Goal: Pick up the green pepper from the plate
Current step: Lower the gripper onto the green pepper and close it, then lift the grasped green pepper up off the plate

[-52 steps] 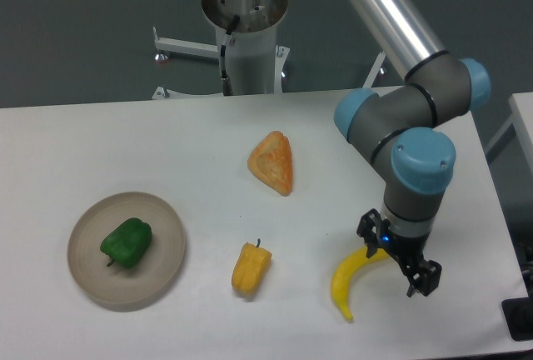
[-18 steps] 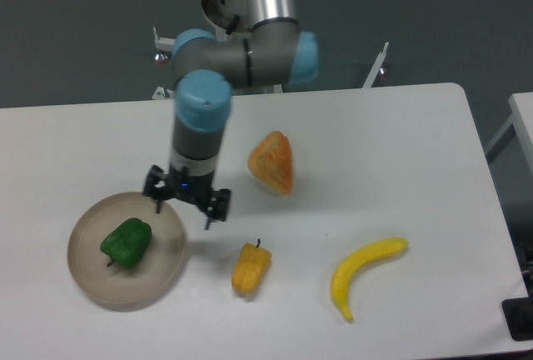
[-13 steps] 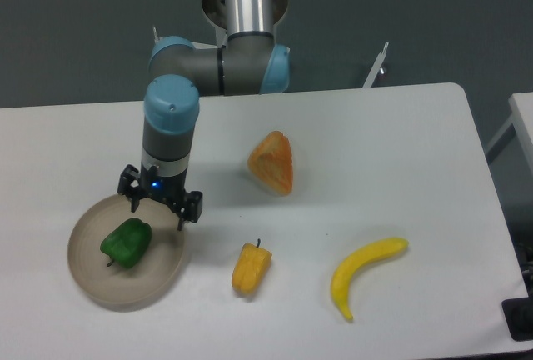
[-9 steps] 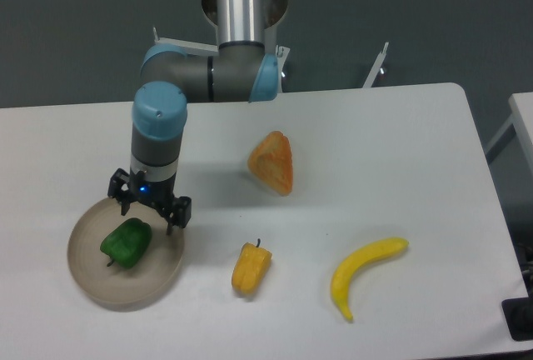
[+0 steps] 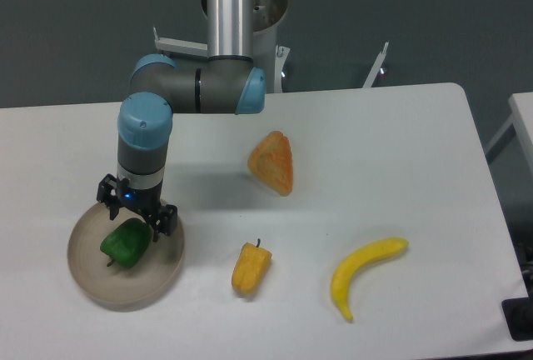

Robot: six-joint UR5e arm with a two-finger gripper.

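— Where's the pepper?

— I see the green pepper [image 5: 126, 243] lying on the plate [image 5: 165, 273], at about its middle, at the near left of the table [image 5: 375, 152].

— And your gripper?

— My gripper [image 5: 135, 209] hangs over the plate's far edge, just above the pepper, fingers spread with nothing between them. To the right lie a yellow pepper [image 5: 251, 267], a banana [image 5: 363, 272] and an orange wedge [image 5: 272, 162].

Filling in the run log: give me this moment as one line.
phase: approach | gripper: open, over pepper | pepper: on plate, not grasped | next: likely descend, close
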